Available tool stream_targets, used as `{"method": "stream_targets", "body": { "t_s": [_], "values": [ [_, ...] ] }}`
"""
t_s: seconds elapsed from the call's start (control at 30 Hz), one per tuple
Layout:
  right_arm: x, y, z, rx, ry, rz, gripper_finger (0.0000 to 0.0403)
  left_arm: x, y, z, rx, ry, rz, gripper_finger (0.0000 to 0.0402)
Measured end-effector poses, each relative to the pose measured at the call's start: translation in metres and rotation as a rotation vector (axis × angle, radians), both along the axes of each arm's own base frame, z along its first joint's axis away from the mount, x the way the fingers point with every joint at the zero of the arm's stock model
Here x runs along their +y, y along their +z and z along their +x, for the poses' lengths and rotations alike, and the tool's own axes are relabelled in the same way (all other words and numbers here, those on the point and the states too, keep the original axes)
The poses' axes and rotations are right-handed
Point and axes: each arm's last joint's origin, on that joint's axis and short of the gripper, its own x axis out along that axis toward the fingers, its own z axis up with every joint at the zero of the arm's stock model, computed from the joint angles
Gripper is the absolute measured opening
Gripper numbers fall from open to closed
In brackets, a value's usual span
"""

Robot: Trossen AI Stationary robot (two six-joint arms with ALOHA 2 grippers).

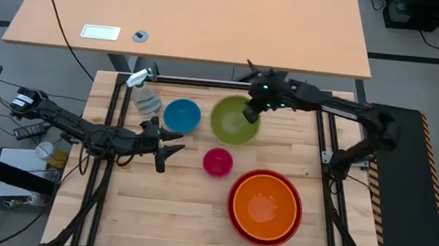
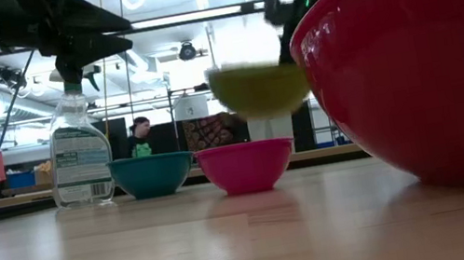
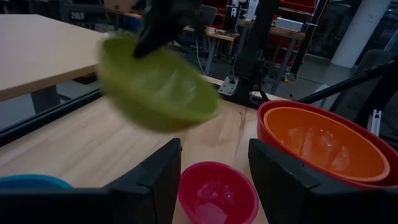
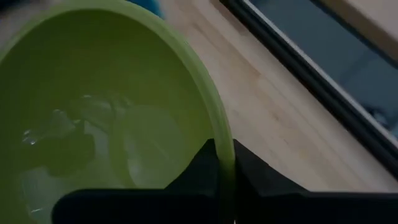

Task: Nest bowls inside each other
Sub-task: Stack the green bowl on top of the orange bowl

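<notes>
In the high view your right gripper [image 1: 251,110] sits at upper centre, pinched on the far-right rim of the green bowl [image 1: 233,121], a rim hold that leaves the bowl's mouth up and free to drop into another; the orange bowl [image 1: 264,204] already lies inside the red bowl [image 1: 236,221] at lower right, so that stack looks like the place the green one is meant for. The blue bowl [image 1: 181,115] is left of the green, the pink bowl [image 1: 217,162] below and between them, both loose on the table [image 1: 162,214], and the bottle [image 1: 146,96] stands at upper left beside the blue. Your left gripper [image 1: 170,152] waits at centre left with fingers spread, holding nothing, clear of the carry path. In the low view the green bowl [image 2: 258,90] hangs above the pink bowl [image 2: 246,165], off the wood, with the red bowl's wall [image 2: 420,70] filling the right. In the left wrist view the green bowl [image 3: 155,87] is tilted in the air at upper left, and the open fingers [image 3: 155,186] frame the pink bowl [image 3: 217,191]. In the right wrist view the fingers [image 4: 205,171] straddle the green rim, one inside, one outside
</notes>
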Motion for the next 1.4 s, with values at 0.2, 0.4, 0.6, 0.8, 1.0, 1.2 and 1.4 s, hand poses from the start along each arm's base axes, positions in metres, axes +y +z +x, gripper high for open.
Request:
{"method": "stream_targets", "body": {
  "t_s": [0.2,0.4,0.6,0.8,1.0,1.2,1.4],
  "values": [
    [0.059,0.044,-0.022,-0.165,0.342,0.094,0.0038,0.000,0.000,0.000,0.001,0.000,0.000,0.0189],
    [0.125,0.039,-0.042,0.067,0.590,0.115,0.0031,0.000,0.000,0.000,-0.006,0.002,-0.015,0.0189],
    [0.175,0.000,-0.036,0.305,0.634,0.031,0.0035,0.000,0.004,0.000,-0.051,0.004,-0.034,0.0189],
    [0.206,-0.038,-0.020,0.486,0.665,-0.058,0.0037,0.000,0.004,0.000,-0.054,0.004,-0.040,0.0189],
    [0.217,-0.063,-0.008,0.572,0.671,-0.029,0.0052,0.000,-0.002,0.000,0.009,0.009,-0.046,0.0189],
    [0.219,-0.067,-0.006,0.581,0.694,0.051,0.0122,0.003,-0.017,0.000,0.136,0.093,-0.016,0.0189],
    [0.218,-0.046,-0.012,0.465,0.707,0.090,0.0221,0.004,-0.003,0.021,0.386,0.137,0.074,0.0189]
  ]
}}
